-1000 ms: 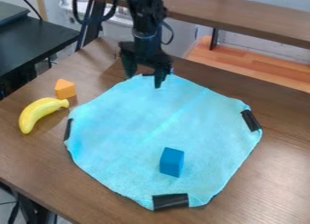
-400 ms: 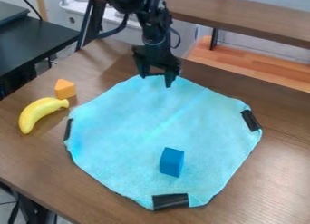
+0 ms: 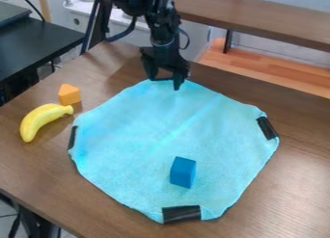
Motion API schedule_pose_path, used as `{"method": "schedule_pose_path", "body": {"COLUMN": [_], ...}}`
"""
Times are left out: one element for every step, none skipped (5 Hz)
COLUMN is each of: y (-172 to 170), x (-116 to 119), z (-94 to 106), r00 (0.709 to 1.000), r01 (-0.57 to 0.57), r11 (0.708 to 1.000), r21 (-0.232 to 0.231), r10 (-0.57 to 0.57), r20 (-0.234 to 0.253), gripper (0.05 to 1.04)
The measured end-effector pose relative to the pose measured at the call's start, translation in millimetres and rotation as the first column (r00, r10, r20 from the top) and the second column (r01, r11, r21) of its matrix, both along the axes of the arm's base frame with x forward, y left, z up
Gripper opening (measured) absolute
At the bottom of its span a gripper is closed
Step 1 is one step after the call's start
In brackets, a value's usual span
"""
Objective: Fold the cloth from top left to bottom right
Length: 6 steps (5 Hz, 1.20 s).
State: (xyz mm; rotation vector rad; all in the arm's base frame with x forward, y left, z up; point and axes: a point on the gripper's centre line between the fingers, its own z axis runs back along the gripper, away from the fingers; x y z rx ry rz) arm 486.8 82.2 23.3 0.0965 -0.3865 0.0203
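The gripper point(image 3: 165, 85) hangs at the top edge of the light-blue cloth point(image 3: 164, 128), its two fingers spread apart with nothing visibly held between them. One fingertip is over the cloth's top end; whether it touches cannot be told. The cloth lies flat and unfolded on the brown table, with black tape patches at its left, right and bottom corners. On its lower middle part stands a blue block point(image 3: 182, 172).
A yellow banana point(image 3: 40, 120) and an orange block point(image 3: 69, 94) lie on the table point(image 3: 309, 165) left of the cloth. Behind the table's far side is a raised wooden shelf point(image 3: 258, 15). A dark surface is at upper left.
Over the last second the gripper has shifted a little to the right along the cloth's top edge. Cloth, blocks and banana have stayed put.
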Motion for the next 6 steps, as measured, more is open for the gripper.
{"method": "schedule_pose_path", "body": {"y": [3, 5, 8, 8, 4, 3], "x": [8, 14, 18, 22, 24, 23], "z": [-4.3, -5.8, -10.9, -16.4, -17.3, -20.2], "r00": [1.0, 0.999, 0.999, 0.997, 0.997, 0.995], "r01": [-0.018, -0.029, -0.047, -0.055, -0.047, -0.054], "r11": [1.0, 1.0, 0.999, 0.998, 0.997, 0.997], "r21": [0.003, 0.009, 0.022, 0.043, 0.057, 0.047], "r10": [0.018, 0.029, 0.047, 0.057, 0.051, 0.058], "r20": [-0.012, -0.015, -0.026, -0.046, -0.061, -0.08], "gripper": [1.0, 1.0, 1.0, 0.968, 0.709, 0.425]}}
